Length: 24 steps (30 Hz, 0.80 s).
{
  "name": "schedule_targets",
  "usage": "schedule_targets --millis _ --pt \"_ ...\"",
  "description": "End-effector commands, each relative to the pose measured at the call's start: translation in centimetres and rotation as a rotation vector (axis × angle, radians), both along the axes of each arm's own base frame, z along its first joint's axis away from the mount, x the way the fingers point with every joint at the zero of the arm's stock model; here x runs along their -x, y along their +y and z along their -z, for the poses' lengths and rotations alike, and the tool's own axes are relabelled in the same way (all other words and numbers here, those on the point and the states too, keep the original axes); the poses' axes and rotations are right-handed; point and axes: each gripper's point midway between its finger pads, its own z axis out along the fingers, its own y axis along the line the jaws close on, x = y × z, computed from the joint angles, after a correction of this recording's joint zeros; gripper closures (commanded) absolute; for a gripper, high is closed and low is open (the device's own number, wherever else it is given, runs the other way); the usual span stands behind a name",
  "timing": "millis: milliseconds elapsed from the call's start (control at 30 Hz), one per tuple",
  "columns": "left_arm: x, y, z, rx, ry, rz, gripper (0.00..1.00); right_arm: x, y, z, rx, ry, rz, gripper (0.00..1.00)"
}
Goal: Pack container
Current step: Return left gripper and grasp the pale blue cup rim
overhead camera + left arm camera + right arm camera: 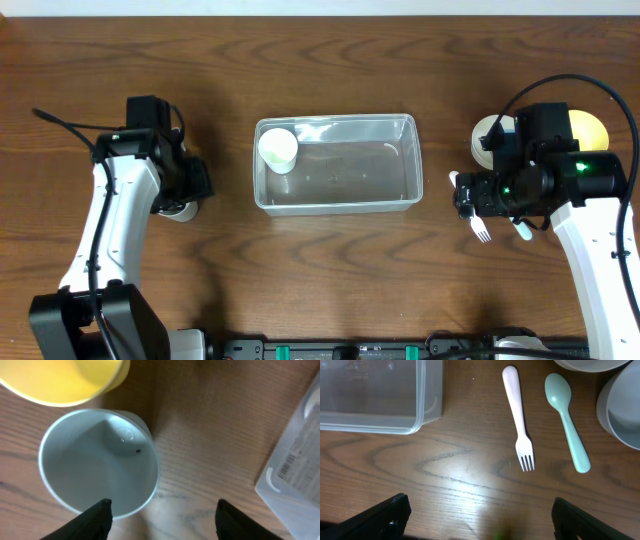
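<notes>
The clear plastic container stands at the table's middle with a white cup in its far-left corner. My left gripper is open above a second white cup; in the left wrist view the open jaws have the left finger over the cup's rim. My right gripper is open and empty, right of the container. Its wrist view shows the open jaws above bare wood, with a pale pink fork and a green spoon lying ahead and the container's corner at upper left.
A yellow cup stands right behind the white cup. A white bowl and a yellow bowl sit at the right, partly under my right arm. The fork and spoon lie below the right gripper.
</notes>
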Motion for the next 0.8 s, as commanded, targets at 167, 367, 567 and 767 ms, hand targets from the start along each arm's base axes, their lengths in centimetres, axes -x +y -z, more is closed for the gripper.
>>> schedule_targets --millis 167,367,567,767 --pt "0.0 0.1 2.9 0.004 0.057 -0.012 0.29 -0.1 -0.3 -0.4 0.008 -0.009 -0.003 0.09" --pt "0.1 0.2 4.6 0.008 0.108 -0.013 0.29 0.0 -0.3 -0.4 0.009 -0.004 -0.003 0.09" --pt "0.1 0.5 4.7 -0.01 0.111 -0.014 0.5 0.1 -0.3 -0.3 0.009 -0.001 -0.003 0.09" --pt "0.1 0.5 4.7 -0.01 0.111 -0.014 0.71 0.1 -0.3 -0.3 0.009 -0.001 -0.003 0.09"
